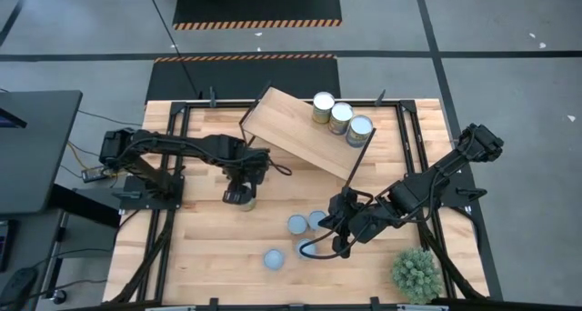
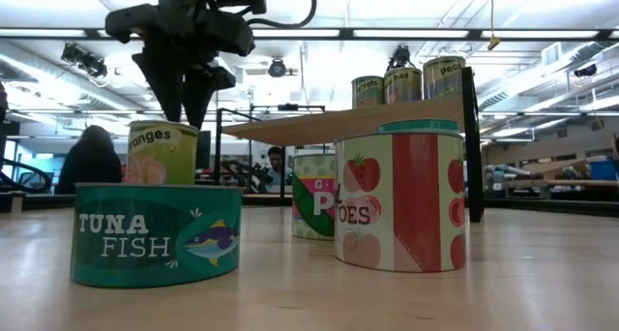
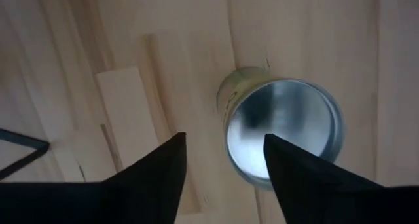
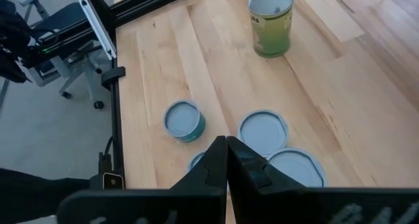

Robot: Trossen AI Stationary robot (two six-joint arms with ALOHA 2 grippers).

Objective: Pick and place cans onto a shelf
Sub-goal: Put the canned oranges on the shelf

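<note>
My left pincer [image 1: 240,198] hangs right over the green can [image 3: 281,129] on the counter [image 1: 209,256], left of the shelf [image 1: 305,134], fingers parted and empty so they can straddle the rim. Three cans [image 1: 341,117] already sit on the shelf's far end. My right pincer [image 4: 227,145] waits shut above the low tins [image 4: 263,131] on the right, holding nothing I think.
</note>
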